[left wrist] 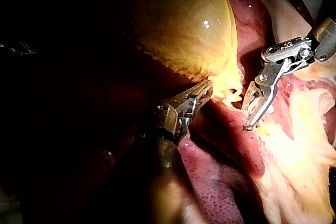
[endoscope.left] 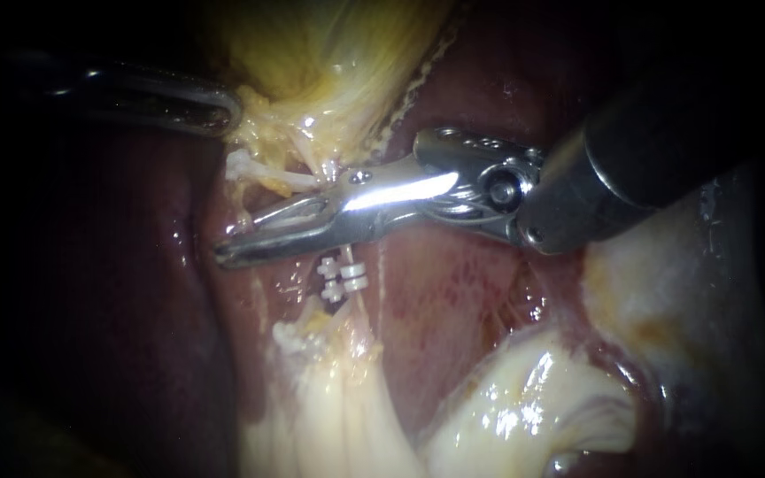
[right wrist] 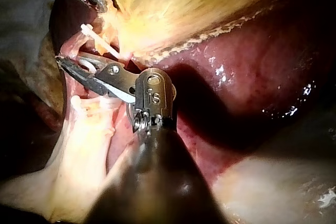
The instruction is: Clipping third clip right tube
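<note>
My right instrument (endoscope.left: 227, 254) comes in from the right and lies across the right tube (endoscope.left: 353, 305) just above two white clips (endoscope.left: 344, 279). Its jaws are still parted at the tips, around a white clip (right wrist: 88, 66) that shows between them in the right wrist view. How the tube sits inside the jaws is hidden. My left instrument (endoscope.left: 223, 111), at the upper left, is shut on the yellow edge of the gallbladder (endoscope.left: 329, 53) and holds it up. In the left wrist view the right instrument's jaws (left wrist: 249, 126) lie just beyond the left instrument (left wrist: 207, 90).
Dark red liver (endoscope.left: 135, 292) lies on the left and behind the tubes. Pale yellow fatty tissue (endoscope.left: 524, 398) fills the lower middle and right. A white clip-like piece (endoscope.left: 245, 166) sits on a pale strand just above the right instrument's jaws.
</note>
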`<state>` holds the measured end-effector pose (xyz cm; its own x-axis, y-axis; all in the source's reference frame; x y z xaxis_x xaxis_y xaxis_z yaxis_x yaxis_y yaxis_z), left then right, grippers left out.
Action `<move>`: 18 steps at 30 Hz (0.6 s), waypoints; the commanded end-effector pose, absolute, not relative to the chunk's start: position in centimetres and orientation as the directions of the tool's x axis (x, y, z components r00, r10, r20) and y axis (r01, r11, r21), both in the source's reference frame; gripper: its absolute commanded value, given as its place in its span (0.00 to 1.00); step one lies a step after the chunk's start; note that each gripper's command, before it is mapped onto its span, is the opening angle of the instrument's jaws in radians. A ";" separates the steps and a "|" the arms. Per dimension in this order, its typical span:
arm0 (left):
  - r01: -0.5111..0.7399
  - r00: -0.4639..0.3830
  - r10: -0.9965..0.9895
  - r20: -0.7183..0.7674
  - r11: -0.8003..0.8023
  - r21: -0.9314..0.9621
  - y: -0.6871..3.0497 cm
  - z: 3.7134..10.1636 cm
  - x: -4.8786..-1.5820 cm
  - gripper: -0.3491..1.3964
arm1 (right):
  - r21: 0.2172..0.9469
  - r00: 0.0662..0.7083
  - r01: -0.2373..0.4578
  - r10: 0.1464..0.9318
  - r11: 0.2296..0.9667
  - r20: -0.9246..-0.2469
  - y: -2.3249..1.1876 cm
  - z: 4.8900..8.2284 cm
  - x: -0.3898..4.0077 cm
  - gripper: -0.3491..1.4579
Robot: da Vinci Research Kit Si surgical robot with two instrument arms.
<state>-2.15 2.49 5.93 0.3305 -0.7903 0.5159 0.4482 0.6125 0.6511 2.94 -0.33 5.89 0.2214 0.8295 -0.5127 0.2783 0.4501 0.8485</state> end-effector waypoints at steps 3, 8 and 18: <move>0.449 0.330 -0.790 0.516 0.612 0.651 2.49 5.93 -2.15 0.00 | 0.855 0.224 0.274 0.835 0.441 -0.503 -0.33 5.90 2.94 0.11; 0.448 0.331 -0.790 0.516 0.613 0.651 2.49 5.93 -2.14 0.00 | 0.862 0.193 0.224 0.846 0.456 -0.498 -0.34 5.98 3.02 0.43; 0.448 0.331 -0.790 0.516 0.613 0.651 2.48 5.93 -2.13 0.00 | 0.794 0.284 0.000 0.762 0.607 -0.582 -0.33 6.09 2.90 0.47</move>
